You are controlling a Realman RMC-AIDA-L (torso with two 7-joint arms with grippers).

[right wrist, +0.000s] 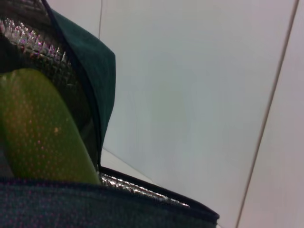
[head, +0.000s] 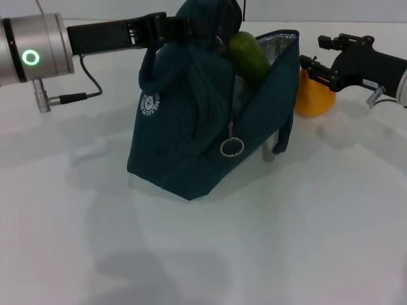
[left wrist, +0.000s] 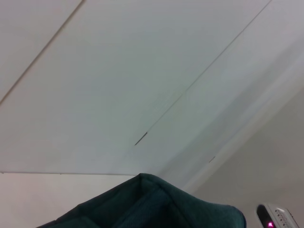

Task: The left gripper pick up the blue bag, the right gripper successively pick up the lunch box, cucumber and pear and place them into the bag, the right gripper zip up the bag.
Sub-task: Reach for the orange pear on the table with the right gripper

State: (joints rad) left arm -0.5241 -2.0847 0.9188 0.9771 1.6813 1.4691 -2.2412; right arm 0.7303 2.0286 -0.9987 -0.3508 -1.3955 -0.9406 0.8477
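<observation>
The blue bag (head: 191, 133) stands on the white table, its top held up by my left gripper (head: 170, 28), which is shut on the bag's top edge. The bag's mouth gapes toward the right and shows the foil lining (head: 280, 44). The cucumber (head: 248, 54) pokes out of it, leaning on the rim. The pear (head: 313, 98) sits on the table just right of the bag. My right gripper (head: 315, 54) hovers open above the pear, holding nothing. The lunch box is hidden. The right wrist view shows the cucumber (right wrist: 42, 128) and the bag's rim (right wrist: 90, 61) close up; the left wrist view shows bag fabric (left wrist: 152, 204).
A ring zipper pull (head: 232, 147) hangs on the bag's near side, right of the round white logo (head: 149, 103). A cable (head: 86, 86) hangs under the left arm. The white table (head: 254, 254) stretches in front of the bag.
</observation>
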